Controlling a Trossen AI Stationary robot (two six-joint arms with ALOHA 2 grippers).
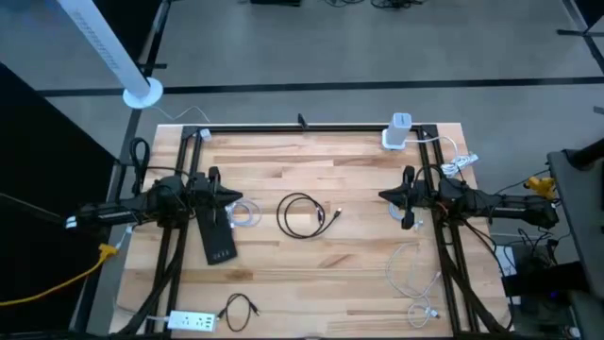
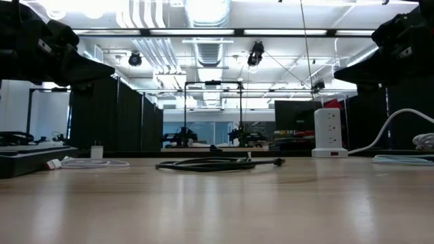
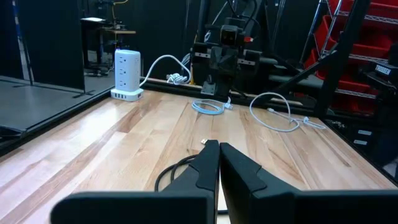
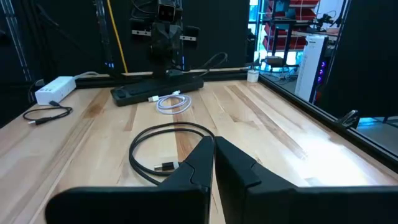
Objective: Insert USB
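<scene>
USB cable (image 1: pixel 302 213) lies coiled at frame centre on the table (image 1: pixel 330 274); left gripper (image 1: pixel 236 200) and right gripper (image 1: pixel 385 195) flank it, fingers closed, empty. Loose coils could snag or drag when lifted.

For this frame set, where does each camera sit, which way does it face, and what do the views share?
High: overhead, straight down; both arms, left pincer, right pincer.
Low: table height, level across; arms above.
Left wrist: faces the right arm; own shut pincer.
Right wrist: faces the left arm; own shut pincer.
Shared: black coiled cable.
</scene>
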